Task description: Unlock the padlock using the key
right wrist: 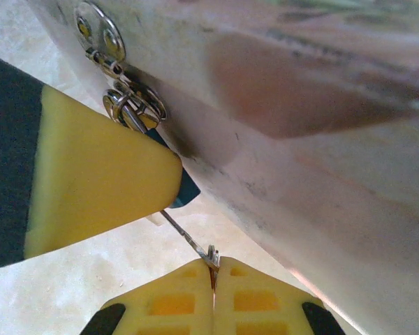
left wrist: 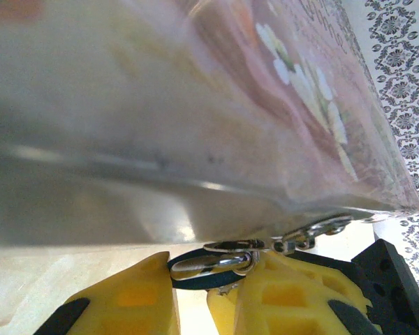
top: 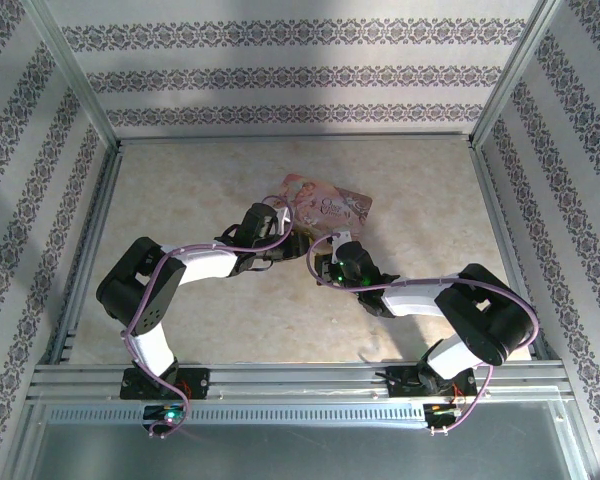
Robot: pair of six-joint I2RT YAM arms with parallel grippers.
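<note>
Left gripper [left wrist: 204, 287] clamping padlock [left wrist: 211, 264], right gripper [right wrist: 214, 269] pinching key [right wrist: 185, 236], pink tin [left wrist: 195, 105] close beside both

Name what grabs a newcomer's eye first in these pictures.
The pink tin at the centre of the table stands out first. Close up, the left gripper pinches the blue padlock hanging at the tin's hasp, and the right gripper, shut on the thin key, points it at the lock.
</note>
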